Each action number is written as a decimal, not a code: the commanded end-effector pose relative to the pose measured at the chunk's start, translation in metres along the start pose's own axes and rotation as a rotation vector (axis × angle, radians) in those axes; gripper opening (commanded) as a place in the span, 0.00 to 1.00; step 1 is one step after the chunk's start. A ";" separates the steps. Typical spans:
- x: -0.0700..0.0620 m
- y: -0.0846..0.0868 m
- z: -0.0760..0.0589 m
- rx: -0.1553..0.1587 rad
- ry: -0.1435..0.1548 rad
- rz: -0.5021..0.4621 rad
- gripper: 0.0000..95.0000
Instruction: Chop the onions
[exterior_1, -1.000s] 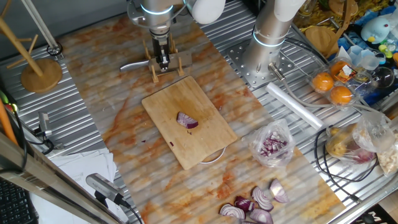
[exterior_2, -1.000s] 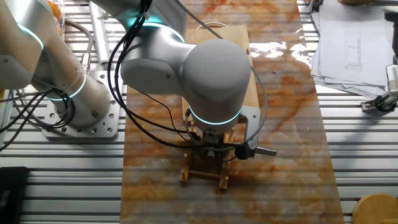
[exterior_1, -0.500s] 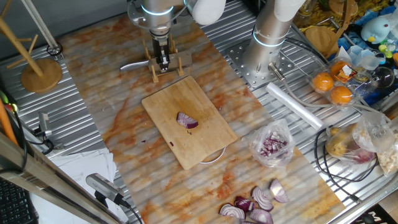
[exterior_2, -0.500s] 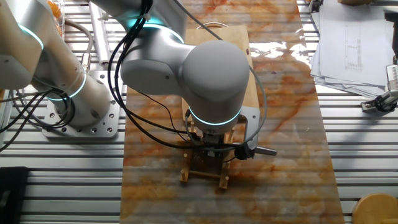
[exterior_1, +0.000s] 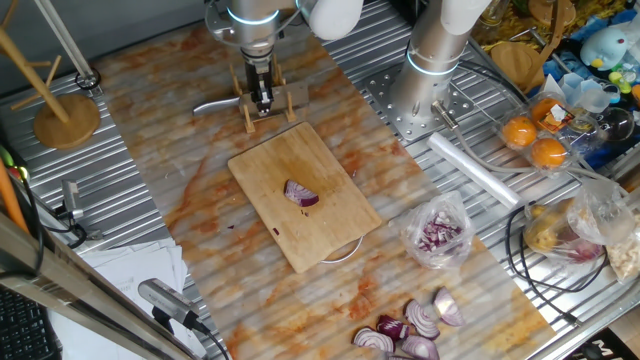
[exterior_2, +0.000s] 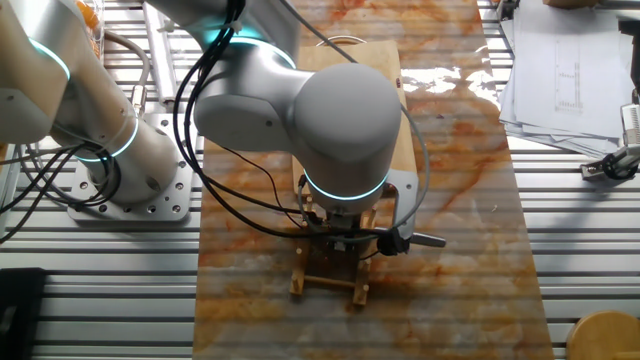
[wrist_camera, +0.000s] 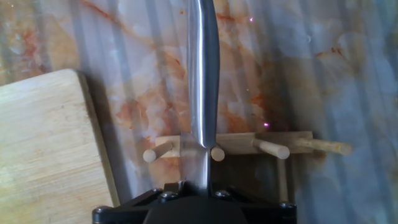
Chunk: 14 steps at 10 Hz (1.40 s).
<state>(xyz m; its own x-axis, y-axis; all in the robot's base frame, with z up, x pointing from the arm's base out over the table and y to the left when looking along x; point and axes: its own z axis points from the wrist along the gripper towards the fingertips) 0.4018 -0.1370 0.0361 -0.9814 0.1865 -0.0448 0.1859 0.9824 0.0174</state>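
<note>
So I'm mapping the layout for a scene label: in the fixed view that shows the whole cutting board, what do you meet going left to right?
Wooden stand → knife → onion wedge on the cutting board → clear bag of chopped onion → oranges.

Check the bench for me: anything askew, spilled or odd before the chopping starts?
Nothing looks damaged, but some onion pieces lie loose on the bench. The onion wedge sits alone on the wooden board, uncut. The knife lies across its wooden rack, with the pincer down at its handle. One corner of the board overhangs something pale and round underneath; I can't tell what.
</note>
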 end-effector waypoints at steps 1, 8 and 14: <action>-0.001 -0.001 0.000 0.001 -0.002 -0.003 0.00; -0.002 -0.002 -0.003 0.009 -0.008 -0.015 0.00; -0.005 -0.005 -0.024 0.023 -0.005 -0.049 0.00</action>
<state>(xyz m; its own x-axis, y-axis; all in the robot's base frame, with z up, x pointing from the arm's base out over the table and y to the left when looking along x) 0.4058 -0.1415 0.0618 -0.9894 0.1400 -0.0374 0.1397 0.9901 0.0095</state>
